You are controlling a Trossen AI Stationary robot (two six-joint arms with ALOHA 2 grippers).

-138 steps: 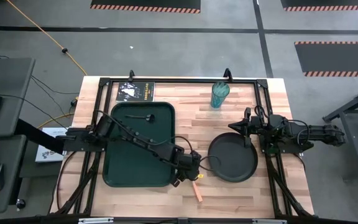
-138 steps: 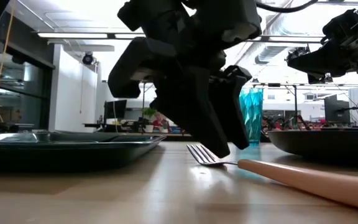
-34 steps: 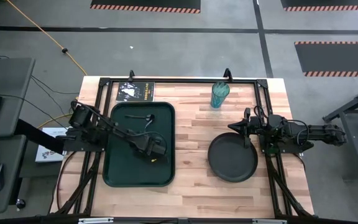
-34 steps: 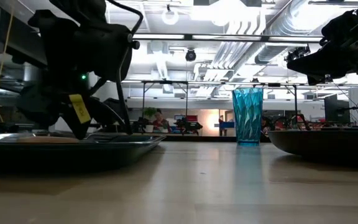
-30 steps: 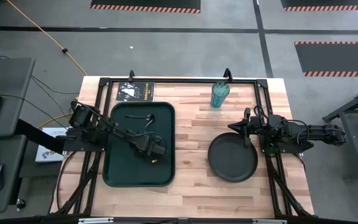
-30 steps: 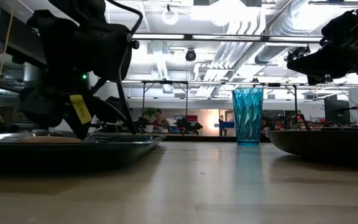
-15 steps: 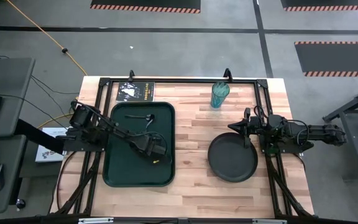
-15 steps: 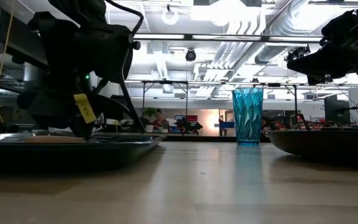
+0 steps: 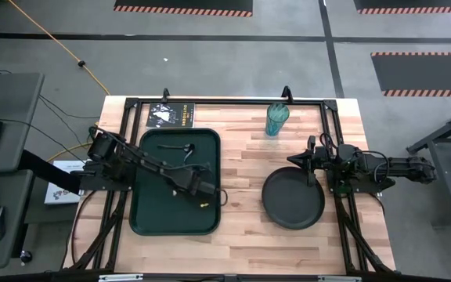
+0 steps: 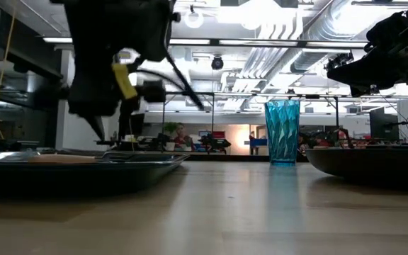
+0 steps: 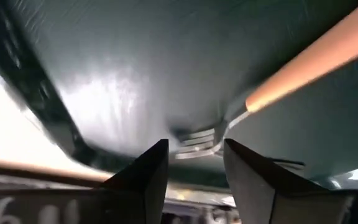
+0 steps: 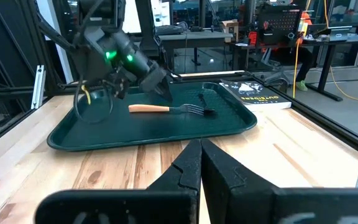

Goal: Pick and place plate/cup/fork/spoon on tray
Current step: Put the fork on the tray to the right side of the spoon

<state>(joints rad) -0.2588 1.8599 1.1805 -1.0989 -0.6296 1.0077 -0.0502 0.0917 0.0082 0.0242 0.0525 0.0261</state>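
The tan-handled fork [image 12: 157, 109] lies flat on the dark green tray [image 9: 151, 219], handle toward the near edge; it also shows in the left wrist view [image 11: 303, 65]. The dark spoon [image 9: 177, 146] lies at the tray's far end. My left gripper [image 9: 210, 189] hovers open just above the fork's head [image 11: 197, 138], touching nothing. The black plate [image 9: 293, 199] rests on the table to the right of the tray. The teal cup [image 9: 277, 119] stands upright at the far edge. My right gripper [image 9: 304, 160] is shut and empty above the plate's far rim.
A dark booklet [image 9: 171, 114] lies beyond the tray's far edge. A black metal frame [image 9: 233, 100] runs round the tabletop. Bare wood [image 9: 241, 164] lies between tray and plate.
My left gripper has risen from the tray floor and gone a little toward the table's right edge. The fork stays lying flat on the tray. My right arm has kept still.
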